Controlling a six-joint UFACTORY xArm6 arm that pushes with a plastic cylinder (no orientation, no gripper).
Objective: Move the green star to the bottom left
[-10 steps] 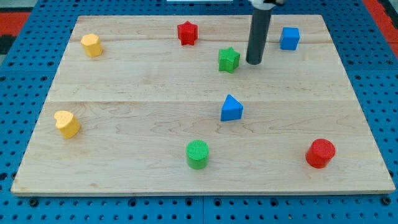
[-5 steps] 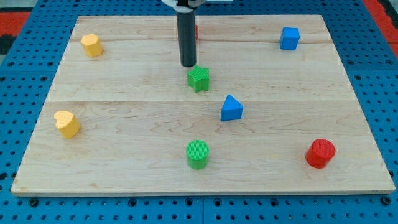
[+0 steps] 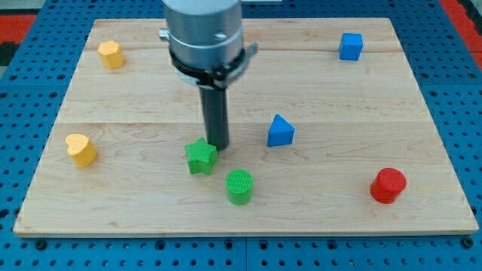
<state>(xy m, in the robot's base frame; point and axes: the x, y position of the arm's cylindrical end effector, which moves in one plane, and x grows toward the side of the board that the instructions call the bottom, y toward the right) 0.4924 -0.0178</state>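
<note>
The green star [image 3: 200, 156] lies on the wooden board [image 3: 135, 203], a little left of centre and below the middle. My tip [image 3: 218, 145] is right at the star's upper right edge, touching or nearly touching it. The rod rises from there to the arm's grey body [image 3: 204, 34] at the view's top. The green cylinder [image 3: 239, 186] stands just down and right of the star.
A blue triangle [image 3: 280, 131] is right of my tip. A yellow heart [image 3: 80, 149] sits at the left edge, another yellow block [image 3: 111, 54] at top left. A blue cube [image 3: 350, 46] is top right, a red cylinder [image 3: 388, 184] bottom right. The arm hides the red star.
The green star has been pushed down and left, from the upper middle to below centre. My tip followed it the same way, and the arm's body now fills the view's top.
</note>
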